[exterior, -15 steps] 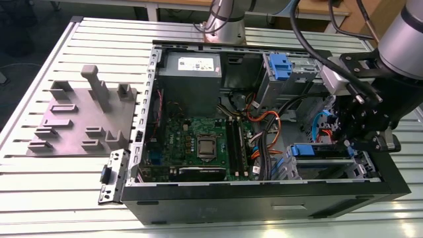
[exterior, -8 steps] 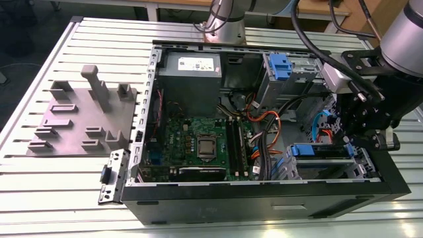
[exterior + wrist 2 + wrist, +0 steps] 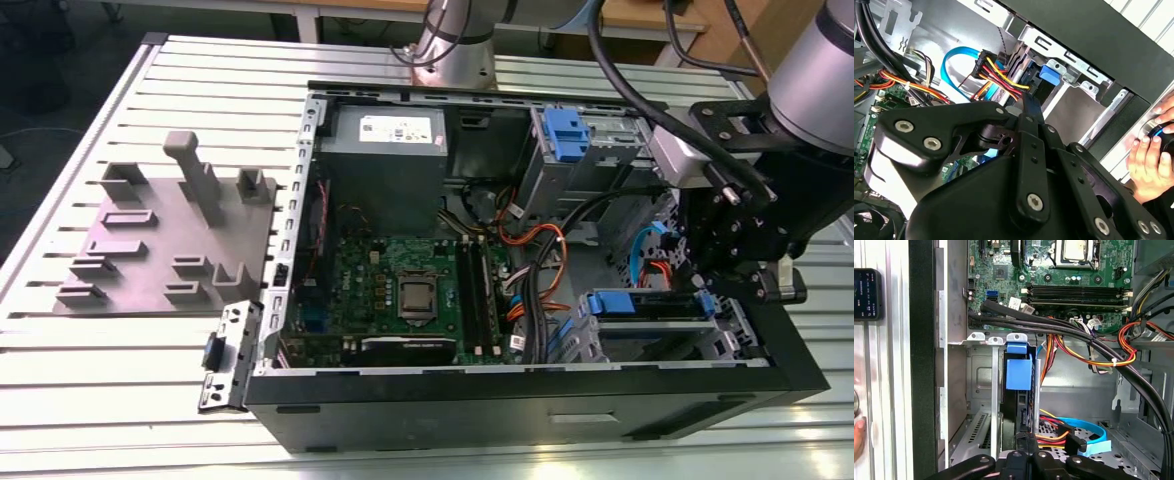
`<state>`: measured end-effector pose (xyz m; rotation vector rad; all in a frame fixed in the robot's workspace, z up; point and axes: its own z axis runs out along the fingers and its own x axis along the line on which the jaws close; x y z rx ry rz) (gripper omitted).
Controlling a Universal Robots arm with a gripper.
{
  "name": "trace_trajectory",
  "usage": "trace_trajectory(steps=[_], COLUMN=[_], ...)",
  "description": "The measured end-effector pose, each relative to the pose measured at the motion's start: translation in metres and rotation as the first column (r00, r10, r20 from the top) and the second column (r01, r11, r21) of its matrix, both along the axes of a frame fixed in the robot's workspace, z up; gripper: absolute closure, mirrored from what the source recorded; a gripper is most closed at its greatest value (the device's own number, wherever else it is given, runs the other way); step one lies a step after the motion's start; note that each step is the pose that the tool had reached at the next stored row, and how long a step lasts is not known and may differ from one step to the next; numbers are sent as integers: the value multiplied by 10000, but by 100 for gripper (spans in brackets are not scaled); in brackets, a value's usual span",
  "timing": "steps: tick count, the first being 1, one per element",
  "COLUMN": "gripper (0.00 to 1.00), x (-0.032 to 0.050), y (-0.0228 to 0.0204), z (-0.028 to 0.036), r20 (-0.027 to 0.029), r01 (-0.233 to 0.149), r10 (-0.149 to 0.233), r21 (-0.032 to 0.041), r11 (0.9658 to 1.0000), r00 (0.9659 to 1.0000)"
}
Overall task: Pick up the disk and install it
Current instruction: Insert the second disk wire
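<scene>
The disk [image 3: 1018, 375] stands on edge in the case's drive bay [image 3: 981, 390], at twelve o'clock from the gripper [image 3: 1026, 452], whose jaws are shut and seemingly empty. Nearby cables [image 3: 1074, 432] could snag, jamming insertion.

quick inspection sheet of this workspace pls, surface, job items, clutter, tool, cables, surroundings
surface: slatted light metal table carrying an open black computer case.
job's things: silver disk in a blue plastic carrier stands edge-on in the grey metal drive bay at the case's corner; whether it is fully seated cannot be told.
clutter: grey moulded fixture block on the table beside the case.
grippers: black tool sits right over the bay, at the disk's edge; fingers shut.
cables: red, yellow, orange and black wire bundles and a flat light-blue data cable run close to the bay.
surroundings: a person's hand outside the case wall.
</scene>
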<state>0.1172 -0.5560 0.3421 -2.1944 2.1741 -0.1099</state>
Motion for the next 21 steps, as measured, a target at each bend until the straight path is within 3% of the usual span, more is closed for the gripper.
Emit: trace_trajectory(steps=[5,8,21], gripper=[89,89,89], x=[-2,-7,-51], y=[0,-1,1], z=[0,3,126], r20=[-10,-72,-165], r01=[-1,0,0], r10=[1,0,1], r21=[-1,1,40], r11=[10000,10000,10000], r00=[10000,10000,9999])
